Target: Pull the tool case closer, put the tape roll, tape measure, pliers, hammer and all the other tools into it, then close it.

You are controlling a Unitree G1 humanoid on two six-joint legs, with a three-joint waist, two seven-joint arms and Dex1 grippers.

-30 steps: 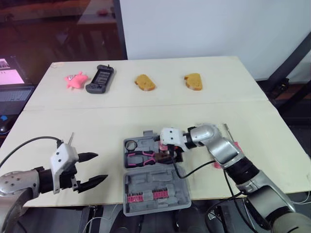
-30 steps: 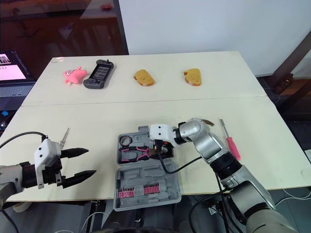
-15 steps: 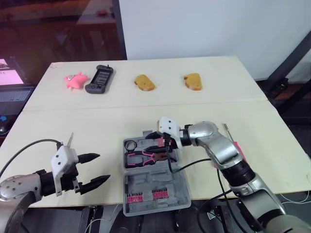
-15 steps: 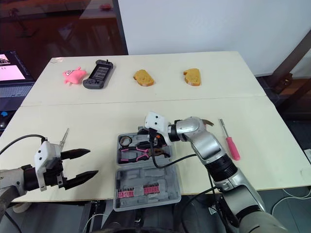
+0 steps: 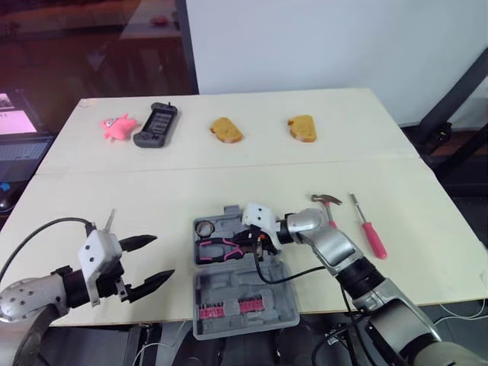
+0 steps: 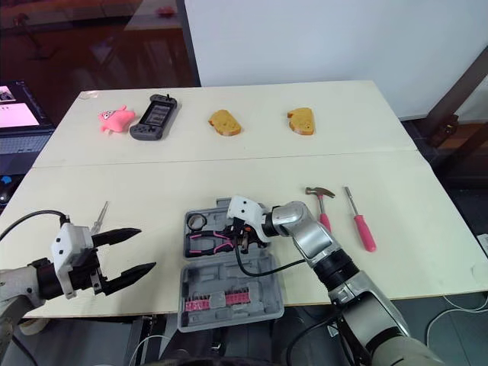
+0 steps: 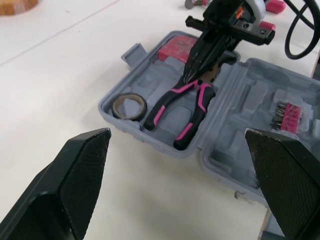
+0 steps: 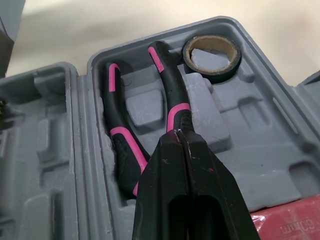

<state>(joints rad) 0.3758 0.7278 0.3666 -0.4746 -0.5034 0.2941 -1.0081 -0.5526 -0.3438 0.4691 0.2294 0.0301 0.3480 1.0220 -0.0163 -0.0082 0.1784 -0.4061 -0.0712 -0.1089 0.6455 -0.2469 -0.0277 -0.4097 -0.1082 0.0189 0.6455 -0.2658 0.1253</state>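
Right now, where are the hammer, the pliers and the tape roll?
hammer (image 6: 322, 209), right eye view, on its shaft.
pliers (image 7: 192, 117), left wrist view, on one handle.
tape roll (image 8: 212, 75), right wrist view, on its outer wall.

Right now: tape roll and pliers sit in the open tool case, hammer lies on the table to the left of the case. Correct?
Not quite. The hammer lies on the table to the right of the tool case, next to the screwdriver, not to its left; the right eye view shows this. The rest holds: the tape roll and pliers sit in the open case.
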